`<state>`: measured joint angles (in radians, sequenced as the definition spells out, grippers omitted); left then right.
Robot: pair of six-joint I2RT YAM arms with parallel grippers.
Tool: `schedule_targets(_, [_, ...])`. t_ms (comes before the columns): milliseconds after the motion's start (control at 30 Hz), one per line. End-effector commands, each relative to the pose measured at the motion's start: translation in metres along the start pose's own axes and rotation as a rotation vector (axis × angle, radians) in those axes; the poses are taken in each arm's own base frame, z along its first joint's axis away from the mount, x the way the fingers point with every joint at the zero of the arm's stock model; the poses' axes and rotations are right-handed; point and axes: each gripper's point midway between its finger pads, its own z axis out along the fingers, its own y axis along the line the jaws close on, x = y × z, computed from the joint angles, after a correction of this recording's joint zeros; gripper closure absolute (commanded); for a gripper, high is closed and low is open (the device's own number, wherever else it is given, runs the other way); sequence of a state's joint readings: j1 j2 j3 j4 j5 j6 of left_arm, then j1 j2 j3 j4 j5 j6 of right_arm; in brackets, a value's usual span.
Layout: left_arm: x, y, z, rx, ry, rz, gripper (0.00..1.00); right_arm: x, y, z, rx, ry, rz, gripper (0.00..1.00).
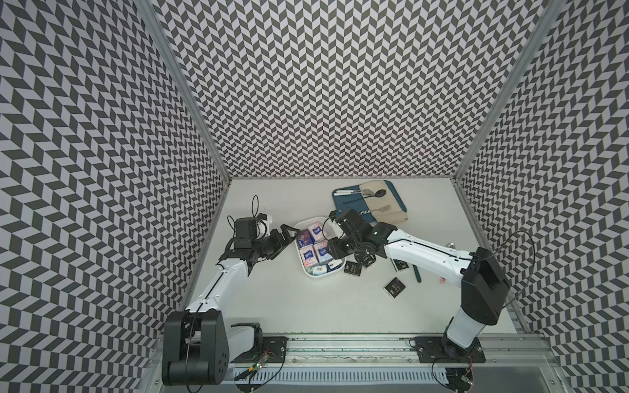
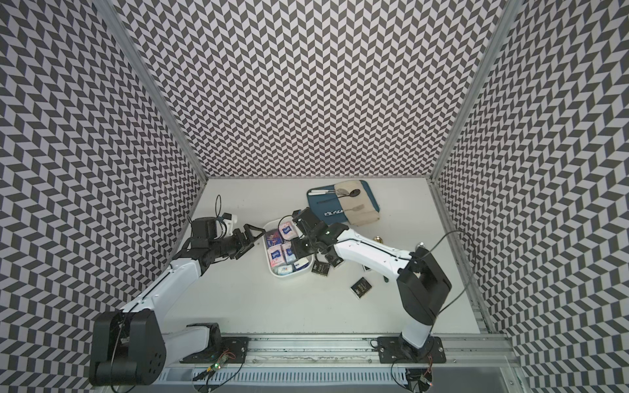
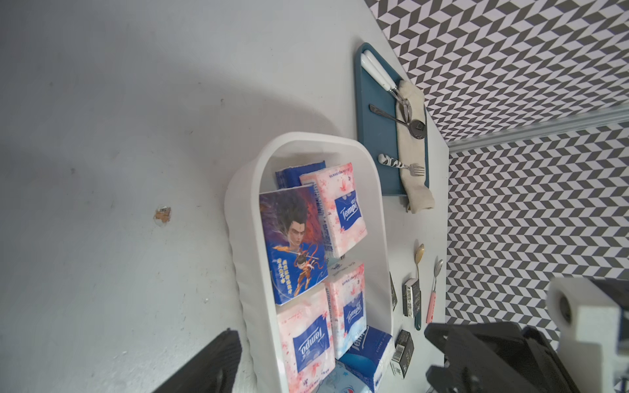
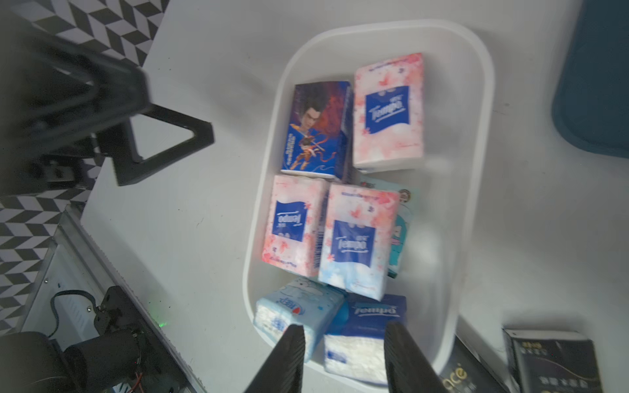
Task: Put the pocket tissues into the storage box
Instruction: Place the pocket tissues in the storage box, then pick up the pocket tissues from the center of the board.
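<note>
The white storage box (image 1: 318, 276) (image 2: 284, 276) sits mid-table and holds several pocket tissues: pink-white packets (image 4: 388, 109), a dark blue cartoon packet (image 3: 292, 245), a pale blue one (image 4: 296, 309) and a dark blue one (image 4: 371, 326). Black packets (image 1: 353, 268) (image 1: 394, 288) (image 4: 551, 364) lie on the table to the right of the box. My right gripper (image 1: 332, 255) (image 4: 343, 328) hovers over the box's near end, its fingers apart with nothing clamped between them. The left gripper (image 1: 291, 233) (image 3: 332, 335) is wide open and empty beside the box's left wall.
A blue tray (image 1: 343, 207) with cutlery and a beige cloth lies behind the box at the back right. A green-handled spoon (image 3: 419, 258) and a pink-handled one (image 3: 434, 292) rest near the right wall. Patterned walls close in three sides.
</note>
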<state>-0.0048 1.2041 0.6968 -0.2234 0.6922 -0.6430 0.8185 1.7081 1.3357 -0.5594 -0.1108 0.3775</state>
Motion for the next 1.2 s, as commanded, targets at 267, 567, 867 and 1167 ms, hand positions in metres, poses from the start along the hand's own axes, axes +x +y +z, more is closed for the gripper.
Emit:
schedule_targets(267, [0.006,-0.034,0.006,0.023,0.063,0.119,0.0,0.03,-0.109,-0.014,0.135,0.172,-0.041,0.49])
schedule_targets(567, [0.005,-0.036,0.005,0.013,0.062,0.133,0.0,0.062,-0.134,0.018,0.168,0.219,-0.042,0.31])
schedule_targets(867, [0.008,-0.035,0.006,0.022,0.065,0.12,0.0,0.079,-0.145,0.039,0.18,0.254,-0.018,0.3])
schedule_targets(1167, [0.008,-0.038,0.005,0.032,0.065,0.121,0.0,0.089,-0.147,0.051,0.166,0.272,0.013,0.31])
